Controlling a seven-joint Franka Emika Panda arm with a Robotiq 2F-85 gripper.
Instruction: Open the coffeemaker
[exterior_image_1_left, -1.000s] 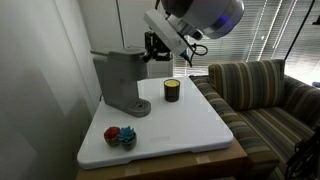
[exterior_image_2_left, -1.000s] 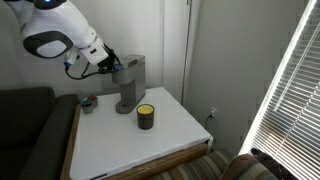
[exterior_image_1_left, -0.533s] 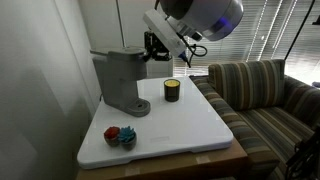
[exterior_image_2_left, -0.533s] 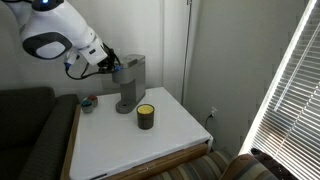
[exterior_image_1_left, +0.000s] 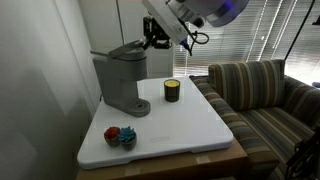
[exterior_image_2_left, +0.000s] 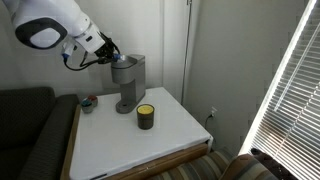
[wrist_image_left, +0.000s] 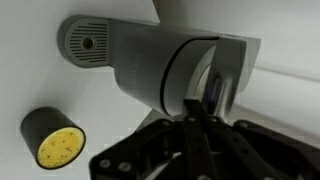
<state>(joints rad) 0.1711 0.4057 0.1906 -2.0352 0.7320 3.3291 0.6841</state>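
Where an exterior view looks along the table (exterior_image_1_left: 175, 128), the coffeemaker (exterior_image_1_left: 122, 82) stands upright at the table's rear left, close to the wall. Its lid is tilted up at the end towards the gripper (exterior_image_1_left: 153, 41), which meets that end from above the table's rear edge. A jar (exterior_image_1_left: 172, 90) sits on the table's rear middle, apart from the coffeemaker, and a small red and blue object (exterior_image_1_left: 120, 135) lies at the table's front left corner.

From the opposite exterior view, the coffeemaker (exterior_image_2_left: 129, 82) is at the table's (exterior_image_2_left: 120, 145) far edge, with the gripper (exterior_image_2_left: 108, 55) against its top on the side away from the window. The jar (exterior_image_2_left: 146, 117) stands nearer the table's middle.

Seen from the wrist, the coffeemaker (wrist_image_left: 150, 65) lies across the frame, round base to one side. The gripper (wrist_image_left: 196, 125) has its fingers (wrist_image_left: 193, 135) drawn together, tips at the lid's rim. Whether they pinch any lip there cannot be made out. The jar (wrist_image_left: 55, 138) shows a yellow top.
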